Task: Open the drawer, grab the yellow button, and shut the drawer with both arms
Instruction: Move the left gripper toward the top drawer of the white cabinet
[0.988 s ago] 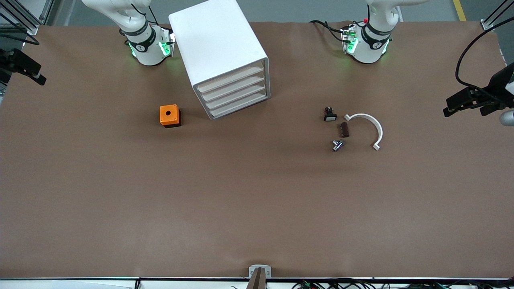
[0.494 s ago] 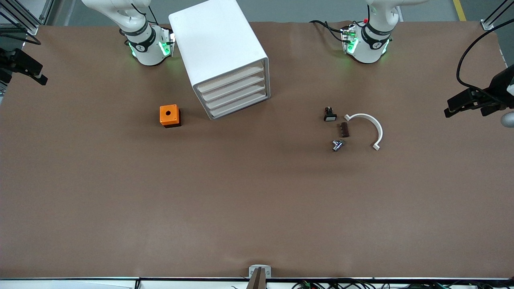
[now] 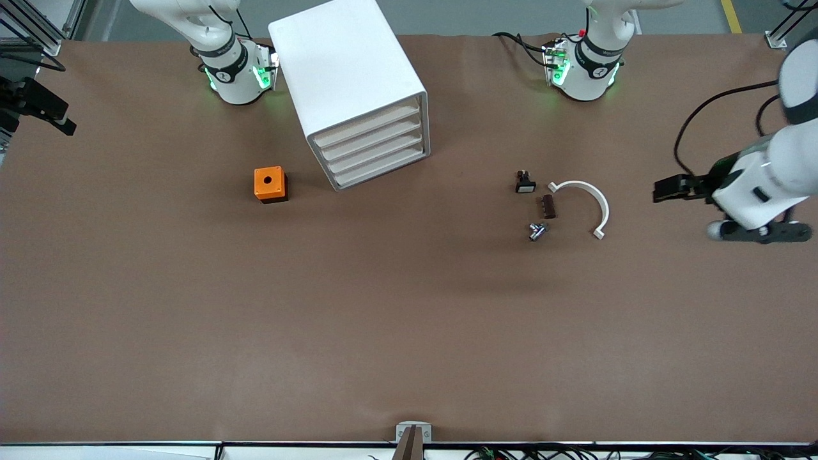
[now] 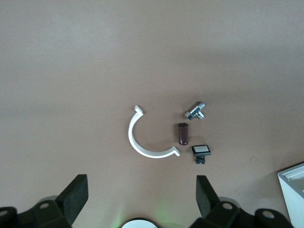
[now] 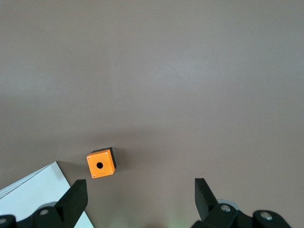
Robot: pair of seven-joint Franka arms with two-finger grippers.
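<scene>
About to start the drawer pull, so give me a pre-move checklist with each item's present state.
1. Top drawer shut, ready to pull: ok.
2. Left gripper open, holding nothing, over the table at the left arm's end: ok.
3. Right gripper open, holding nothing, over the table at the right arm's end: ok.
4. Button in sight: not ok, none visible.
5. Table in front of the cabinet free for the drawer's travel: ok.

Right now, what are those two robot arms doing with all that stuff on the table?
Nothing is being held yet. The left gripper hangs open over the table at its arm's end, near a white curved piece and some small parts. The right gripper is open too, waiting at the other end. All four drawers in the white cabinet are shut, including the top drawer. An orange box sits beside the cabinet.
</scene>
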